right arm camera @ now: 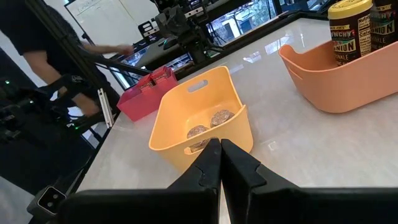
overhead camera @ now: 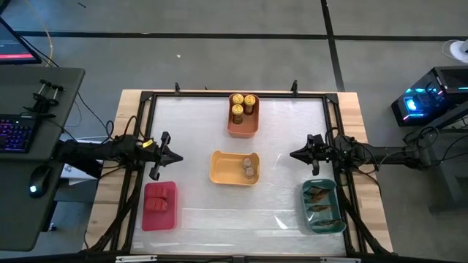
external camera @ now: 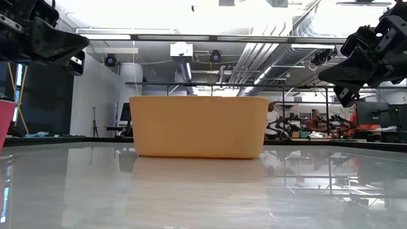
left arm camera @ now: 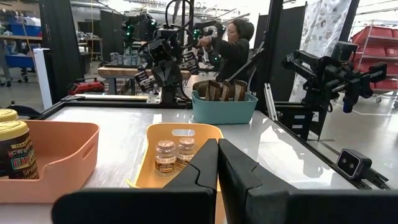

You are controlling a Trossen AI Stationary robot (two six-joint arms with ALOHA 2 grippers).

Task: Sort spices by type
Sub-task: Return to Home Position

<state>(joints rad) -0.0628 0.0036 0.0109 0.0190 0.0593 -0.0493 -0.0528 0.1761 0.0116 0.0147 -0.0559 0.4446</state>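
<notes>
High view, hands: the left hand (overhead camera: 178,155) sits at the left edge of the pale glossy counter (overhead camera: 197,124) and the right hand (overhead camera: 295,154) at the right edge. Both point inward and carry nothing. They look parked clear of the bins, since no spice lies loose.
High view, far middle: the salmon-orange plastic bin (overhead camera: 243,129) holds three yellow-lidded round jars (overhead camera: 243,104).
High view, centre: the yellow plastic bin (overhead camera: 223,168) holds two short grey-brown round jars (overhead camera: 249,167).
High view, near left: the red plastic bin (overhead camera: 145,212) holds red blocky tins (overhead camera: 161,196).
High view, near right: the teal plastic bin (overhead camera: 304,208) holds flat brownish packets (overhead camera: 319,201).
Sorting: there is one kind per bin, so it looks finished.
Low view: both hands hang high at the upper corners, well above the counter. The yellow bin's wall hides its jars.
Left wrist view: the left hand's fingers (left arm camera: 202,177) are pressed together with nothing between them. Beyond them the two grey-brown jars stand upright, side by side.
Right wrist view: the right hand's fingers (right arm camera: 205,168) are likewise together and empty. The yellow bin lies just ahead, and the red bin is beyond it.
</notes>
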